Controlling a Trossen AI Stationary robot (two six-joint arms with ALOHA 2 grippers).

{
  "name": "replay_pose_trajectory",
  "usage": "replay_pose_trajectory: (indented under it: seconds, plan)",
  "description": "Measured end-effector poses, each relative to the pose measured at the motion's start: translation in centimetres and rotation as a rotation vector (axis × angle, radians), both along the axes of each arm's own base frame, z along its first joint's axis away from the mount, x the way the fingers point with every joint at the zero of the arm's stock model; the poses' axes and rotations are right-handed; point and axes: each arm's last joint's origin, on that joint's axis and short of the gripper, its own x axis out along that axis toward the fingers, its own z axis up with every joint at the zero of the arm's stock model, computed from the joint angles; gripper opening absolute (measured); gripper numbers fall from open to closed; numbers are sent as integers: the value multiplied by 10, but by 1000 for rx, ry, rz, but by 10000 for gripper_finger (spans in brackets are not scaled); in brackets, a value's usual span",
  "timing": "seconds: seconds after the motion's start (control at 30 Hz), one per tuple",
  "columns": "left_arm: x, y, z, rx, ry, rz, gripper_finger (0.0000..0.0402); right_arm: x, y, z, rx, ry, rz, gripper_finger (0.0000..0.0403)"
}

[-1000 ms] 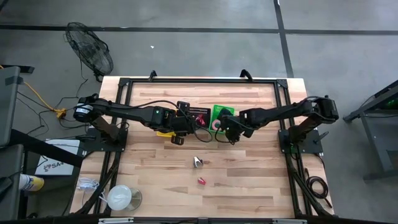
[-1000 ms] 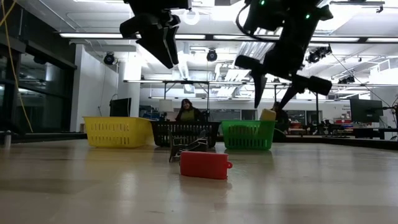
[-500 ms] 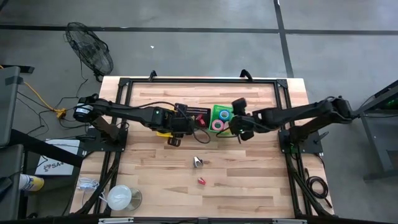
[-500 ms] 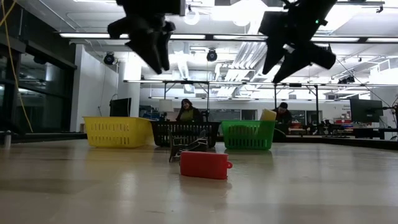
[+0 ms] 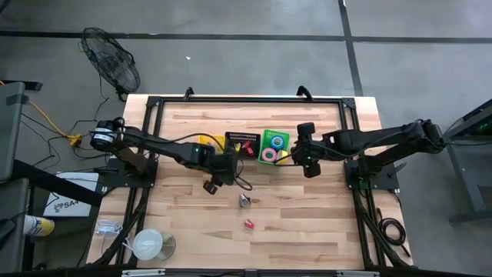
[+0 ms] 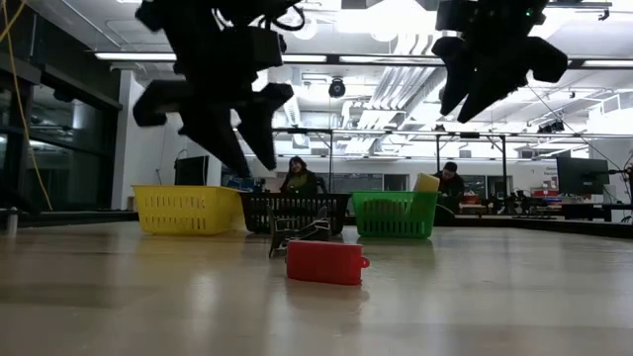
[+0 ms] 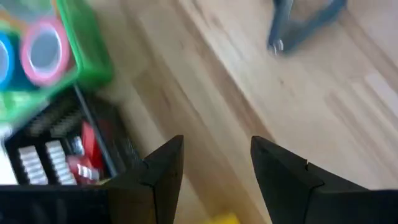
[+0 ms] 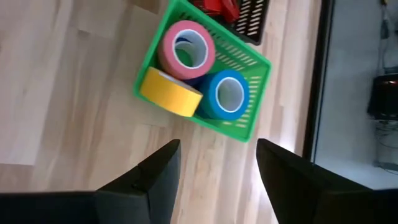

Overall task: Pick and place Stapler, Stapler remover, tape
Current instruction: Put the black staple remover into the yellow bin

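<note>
The red stapler lies flat on the table near its near edge. The metal stapler remover rests just beyond it. Pink, yellow and blue tape sit in the green bin; the yellow roll leans on the bin's rim. My left gripper hangs open above bare table, left of the remover. My right gripper is open in the air, right of the green bin.
Three bins stand in a row at mid-table: yellow, black with red staplers inside, and green. A large white roll sits at the near left corner. People sit in the room behind the table.
My left gripper has moved from above the bins toward the near edge and down, closer to the stapler remover. My right gripper has pulled back from beside the green bin toward the table's right edge and risen. The things on the table have stayed in place.
</note>
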Motion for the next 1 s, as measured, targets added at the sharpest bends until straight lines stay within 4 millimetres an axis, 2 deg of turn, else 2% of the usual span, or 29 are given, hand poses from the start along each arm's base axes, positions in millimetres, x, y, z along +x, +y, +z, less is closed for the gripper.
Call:
replay_pose_trajectory:
  seconds: [0.23,0.4,0.47,0.73,1.0]
  plan:
    - [3,-5,-20,-114,-143,-158,182,-1,1,-1,46,14,23,201]
    - [6,-5,-27,-47,-142,-187,182,-1,1,-1,49,16,21,201]
    - [13,-4,-30,-24,-181,-172,182,-2,1,-1,51,21,17,201]
    - [22,-8,-50,-46,-146,-314,182,-5,2,-3,87,50,-23,200]
    - [25,-10,-55,-61,-140,-390,182,-7,2,-3,114,57,-29,200]
